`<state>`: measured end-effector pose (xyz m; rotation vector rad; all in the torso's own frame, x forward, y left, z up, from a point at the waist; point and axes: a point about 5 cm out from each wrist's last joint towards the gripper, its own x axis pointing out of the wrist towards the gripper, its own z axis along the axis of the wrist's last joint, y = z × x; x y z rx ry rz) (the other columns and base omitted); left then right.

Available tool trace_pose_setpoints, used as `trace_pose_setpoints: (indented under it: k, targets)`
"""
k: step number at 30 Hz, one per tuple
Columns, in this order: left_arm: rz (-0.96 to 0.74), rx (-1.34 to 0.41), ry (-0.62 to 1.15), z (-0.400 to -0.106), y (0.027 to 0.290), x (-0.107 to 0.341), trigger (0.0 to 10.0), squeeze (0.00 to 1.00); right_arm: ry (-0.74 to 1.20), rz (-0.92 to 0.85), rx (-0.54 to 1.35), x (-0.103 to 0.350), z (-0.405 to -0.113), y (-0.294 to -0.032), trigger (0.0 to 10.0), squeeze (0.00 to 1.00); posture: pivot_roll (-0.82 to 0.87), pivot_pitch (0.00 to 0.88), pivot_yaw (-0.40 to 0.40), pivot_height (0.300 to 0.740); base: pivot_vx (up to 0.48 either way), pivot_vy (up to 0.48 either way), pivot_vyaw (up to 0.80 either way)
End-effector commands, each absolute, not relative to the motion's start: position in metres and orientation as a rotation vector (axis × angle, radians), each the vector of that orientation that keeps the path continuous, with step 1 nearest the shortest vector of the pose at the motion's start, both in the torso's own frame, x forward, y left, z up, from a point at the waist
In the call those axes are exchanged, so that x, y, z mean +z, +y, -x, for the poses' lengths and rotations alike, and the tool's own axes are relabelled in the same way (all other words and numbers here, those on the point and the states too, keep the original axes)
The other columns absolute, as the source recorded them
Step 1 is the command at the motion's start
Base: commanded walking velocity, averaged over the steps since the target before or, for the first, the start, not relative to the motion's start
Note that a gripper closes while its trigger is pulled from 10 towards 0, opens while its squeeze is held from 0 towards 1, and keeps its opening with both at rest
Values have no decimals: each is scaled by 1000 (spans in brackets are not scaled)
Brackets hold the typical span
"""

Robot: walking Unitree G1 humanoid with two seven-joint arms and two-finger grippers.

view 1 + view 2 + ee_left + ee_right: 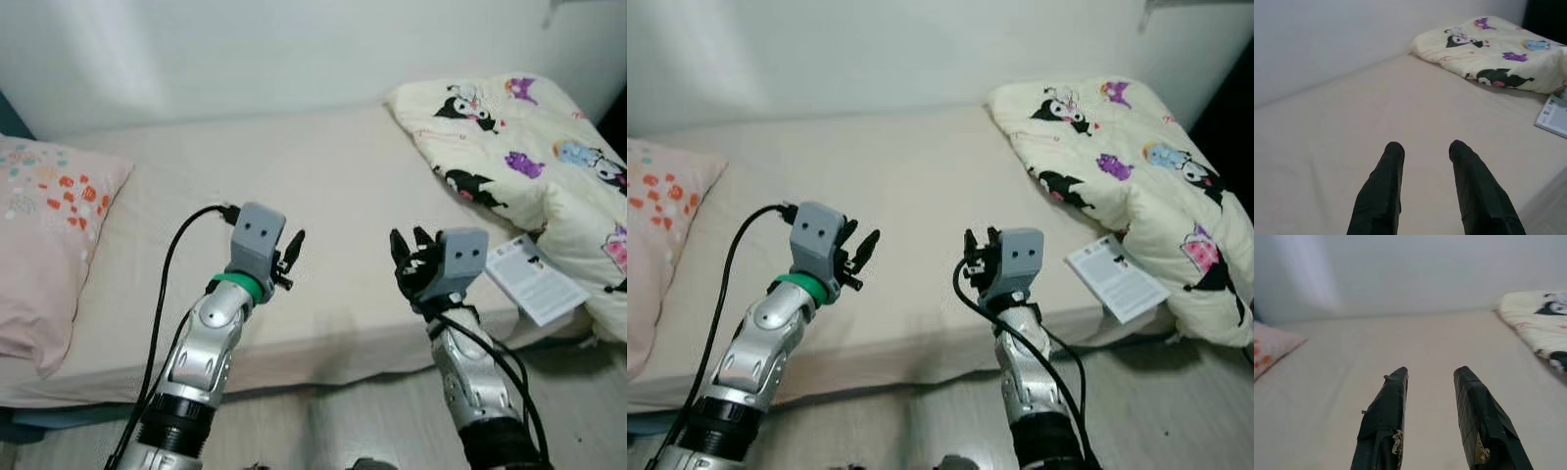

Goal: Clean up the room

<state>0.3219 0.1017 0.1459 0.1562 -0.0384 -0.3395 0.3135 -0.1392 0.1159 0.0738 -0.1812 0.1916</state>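
A bed with a beige sheet [294, 186] lies before me. A cream blanket printed with cartoon figures [529, 147] is bunched at the bed's right end. A pink pillow with coloured spots [49, 235] rests at the left end. A white booklet [534, 279] lies on the bed's front edge by the blanket. My left gripper [290, 257] hovers open over the front of the bed, nothing between its fingers [1385, 186]. My right gripper [411, 257] is raised beside it, open and empty, left of the booklet.
A white wall [245, 49] runs behind the bed. Grey floor [353, 421] lies under my arms in front of the mattress edge. A black cable [167, 284] loops from the left wrist. A dark gap [615, 122] shows at the far right.
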Motion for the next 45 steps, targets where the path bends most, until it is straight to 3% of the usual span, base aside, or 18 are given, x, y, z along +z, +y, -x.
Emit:
trace_pose_setpoints:
  k: [1, 11, 35, 45]
  targets:
    - [-167, -333, -24, -321, 104, 142, 10000, 0, -170, -65, 195, 114, -312, -139, 10000, 0, -138, 16, 88, 740, 0, -247, 0]
    - [-178, -329, -26, -323, 105, 143, 10000, 0, -168, -49, 181, 113, -314, -138, 10000, 0, -134, 14, 99, 740, 0, -249, 160]
    - [-185, -323, -26, -325, 107, 144, 10000, 0, -163, -70, 157, 112, -314, -140, 10000, 0, -132, 16, 105, 740, 247, -248, 100]
    - [-183, -324, -25, -325, 107, 144, 10000, 0, -158, -76, 154, 111, -314, -140, 10000, 0, -132, 19, 104, 740, 246, 0, 0]
